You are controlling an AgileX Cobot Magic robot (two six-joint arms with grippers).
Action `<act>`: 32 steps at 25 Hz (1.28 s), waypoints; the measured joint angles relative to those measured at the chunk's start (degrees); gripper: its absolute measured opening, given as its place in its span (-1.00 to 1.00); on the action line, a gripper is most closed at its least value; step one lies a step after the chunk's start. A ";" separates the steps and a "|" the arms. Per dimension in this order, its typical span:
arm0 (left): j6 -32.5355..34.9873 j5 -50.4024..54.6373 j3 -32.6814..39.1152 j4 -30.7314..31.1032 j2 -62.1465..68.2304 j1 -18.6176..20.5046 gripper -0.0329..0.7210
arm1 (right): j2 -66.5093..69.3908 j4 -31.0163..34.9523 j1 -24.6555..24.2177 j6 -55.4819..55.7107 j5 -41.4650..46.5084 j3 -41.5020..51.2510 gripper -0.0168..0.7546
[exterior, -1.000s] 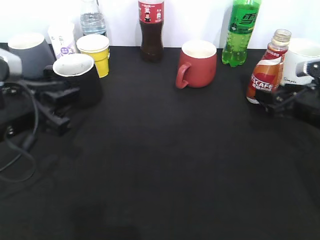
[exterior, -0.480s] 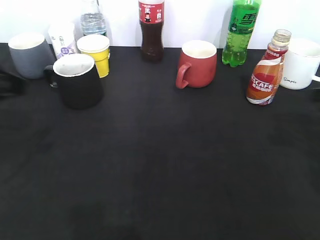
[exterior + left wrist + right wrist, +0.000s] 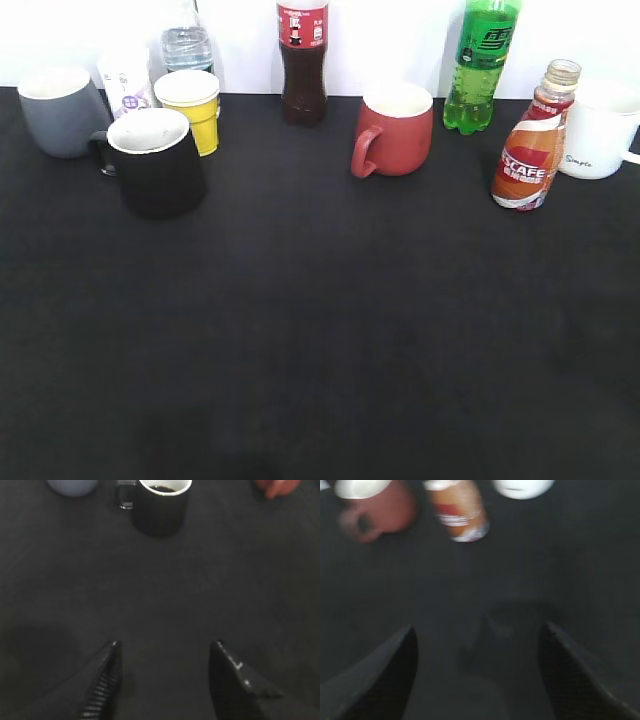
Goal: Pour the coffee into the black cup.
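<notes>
The coffee bottle point(image 3: 530, 150) with its orange-red and white label stands upright at the right of the black table, its neck uncapped. It also shows blurred in the right wrist view point(image 3: 457, 510). The black cup point(image 3: 155, 162) stands at the left, handle to the left; in the left wrist view point(image 3: 160, 505) dark liquid shows inside it. My left gripper point(image 3: 165, 645) is open and empty, well back from the cup. My right gripper point(image 3: 477, 630) is open and empty, well back from the bottle. Neither gripper shows in the exterior view.
Along the back stand a grey mug point(image 3: 58, 108), a yellow paper cup point(image 3: 190, 105), a water bottle point(image 3: 186, 40), a cola bottle point(image 3: 302, 60), a red mug point(image 3: 395, 128), a green bottle point(image 3: 482, 65) and a white mug point(image 3: 600, 135).
Both arms have drawn back out of the exterior view, the left from beside the black cup and the right from beside the coffee bottle. Cup and bottle stay in place.
</notes>
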 joint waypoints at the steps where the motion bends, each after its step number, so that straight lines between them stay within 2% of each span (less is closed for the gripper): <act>1: 1.06 0.54 0.00 0.00 -2.09 0.00 0.21 | -2.83 0.40 0.00 -2.18 2.76 0.00 0.55; 4: 2.32 2.40 0.97 -0.05 -9.35 0.00 0.21 | -14.03 -0.09 0.00 -5.69 11.14 0.23 0.55; 8: 4.88 4.58 6.49 -0.17 -18.76 0.00 0.19 | -29.53 -8.63 0.00 -6.07 19.64 2.38 0.54; 13: 9.17 3.24 9.96 -2.98 -21.05 -0.10 0.14 | -31.92 -10.79 0.00 -5.99 18.26 4.82 0.54; 23: 9.59 2.88 9.96 -3.59 -21.05 0.65 0.05 | -31.92 -10.79 0.00 -5.89 17.73 4.82 0.54; 25: 9.59 2.88 9.96 -3.90 -21.05 4.13 0.04 | -31.92 -10.73 0.00 -5.89 17.67 4.82 0.54; 29: 9.59 2.88 9.96 -4.01 -21.28 15.85 -0.05 | -31.92 -10.58 0.00 -5.89 17.67 4.82 0.54; 32: 9.59 2.89 9.96 -4.01 -23.83 23.04 -0.07 | -31.92 -10.51 0.00 -5.89 17.61 4.82 0.54</act>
